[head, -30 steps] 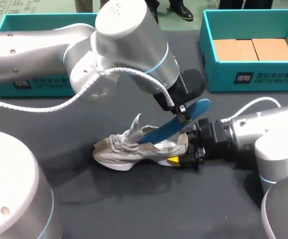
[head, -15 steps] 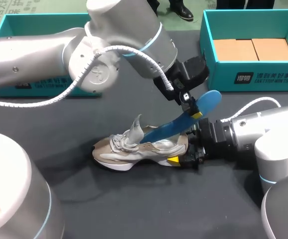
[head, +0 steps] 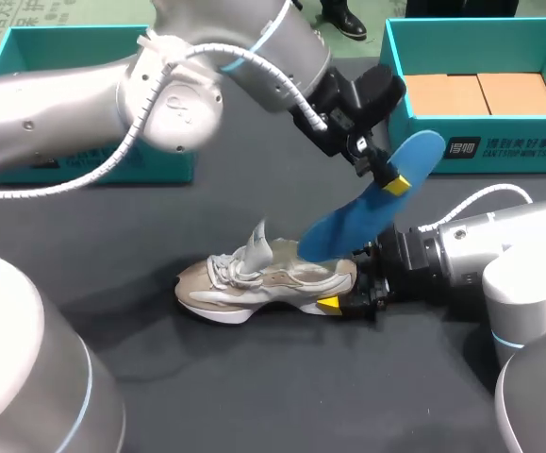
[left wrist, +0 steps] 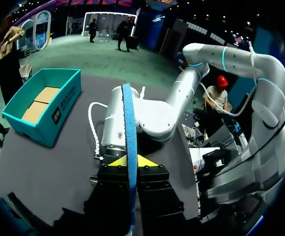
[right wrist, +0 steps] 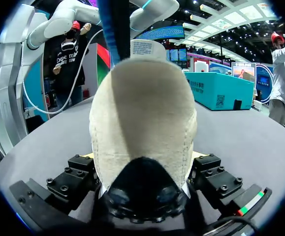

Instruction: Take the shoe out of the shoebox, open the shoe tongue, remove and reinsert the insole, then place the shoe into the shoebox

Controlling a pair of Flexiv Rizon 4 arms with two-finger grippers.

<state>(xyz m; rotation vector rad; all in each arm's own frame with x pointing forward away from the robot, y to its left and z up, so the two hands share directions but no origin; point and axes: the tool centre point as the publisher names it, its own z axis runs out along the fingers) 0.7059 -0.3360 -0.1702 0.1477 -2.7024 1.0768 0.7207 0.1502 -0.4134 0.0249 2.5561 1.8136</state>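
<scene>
Head view: left claw (head: 391, 179) grips blue insole (head: 350, 226); right claw (head: 348, 285) clamps shoe (head: 263, 280) heel.

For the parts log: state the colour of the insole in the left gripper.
Blue. The insole shows best in the head view.

Dark grey matte tabletop (head: 254, 377)

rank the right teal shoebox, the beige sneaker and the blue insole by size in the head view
1. teal cardboard shoebox on the right: largest.
2-3. beige lace-up sneaker and blue flat insole: similar length, the sneaker bulkier; the insole is held up nearer the camera, so unsure.
</scene>
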